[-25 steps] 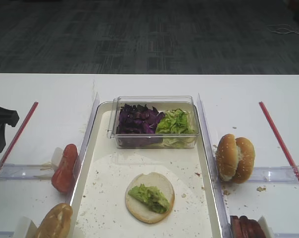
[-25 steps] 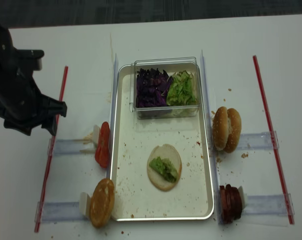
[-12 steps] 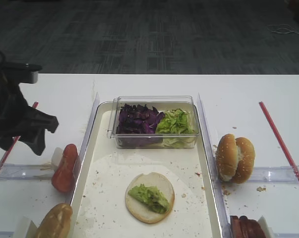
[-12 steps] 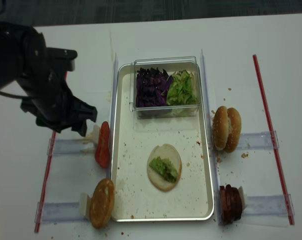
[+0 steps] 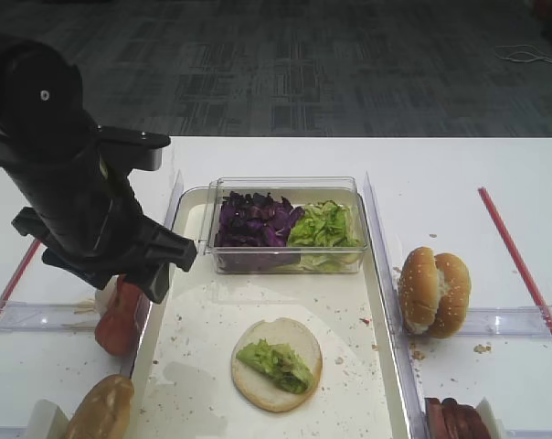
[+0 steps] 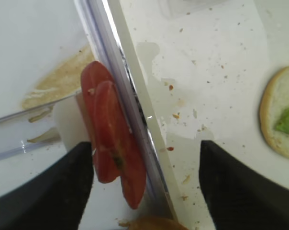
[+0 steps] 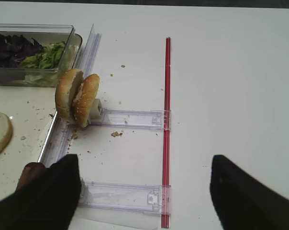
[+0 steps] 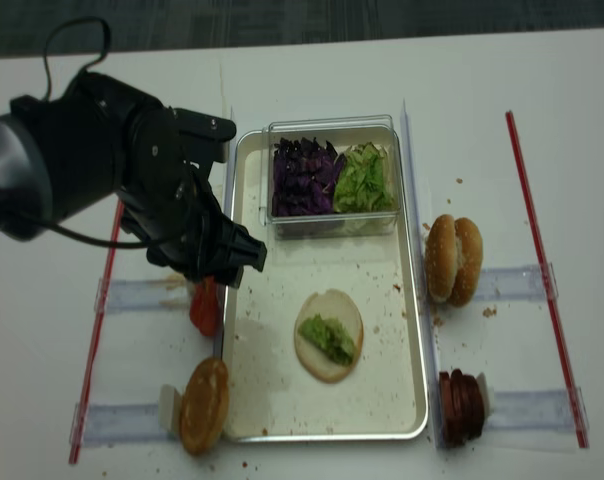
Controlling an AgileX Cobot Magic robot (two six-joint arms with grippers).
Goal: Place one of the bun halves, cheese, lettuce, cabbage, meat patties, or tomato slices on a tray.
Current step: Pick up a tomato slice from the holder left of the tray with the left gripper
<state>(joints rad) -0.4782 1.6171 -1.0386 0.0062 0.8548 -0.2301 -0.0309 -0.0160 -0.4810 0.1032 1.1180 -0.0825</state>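
1. Looking through the left wrist view, you see the left gripper (image 6: 144,187) with its two dark fingers (image 6: 53,191) spread wide and nothing between them; it hangs over the tomato slices (image 6: 113,153).
2. Note that the tomato slices stand on edge just outside the tray's left rim, against a clear plastic holder (image 6: 34,129) on the white desk (image 6: 29,43). One finger sits on the desk side of the slices, the other over the tray (image 6: 206,72).
3. In the exterior high view, you find the left arm (image 5: 66,192) covering only the far end of the slices; most of them show below it.
4. Check the tray floor: one bun half (image 5: 276,363) lies cut face up near the front, topped with a green lump. Crumbs are scattered around it.
5. At the far end of the tray you have a clear tub (image 5: 285,224) holding the cabbage (image 5: 253,219) on the left and the lettuce (image 5: 323,224) on the right.
6. A smooth bun half (image 8: 203,405) rests outside the tray's front left corner.
7. On the right, two more bun halves (image 7: 77,97) stand on edge in a holder just beside the tray rim, and dark patties (image 8: 460,405) stand nearer the front.
8. The right gripper (image 7: 144,191) shows spread fingers with nothing held, above the desk beside a red strip (image 7: 166,120).
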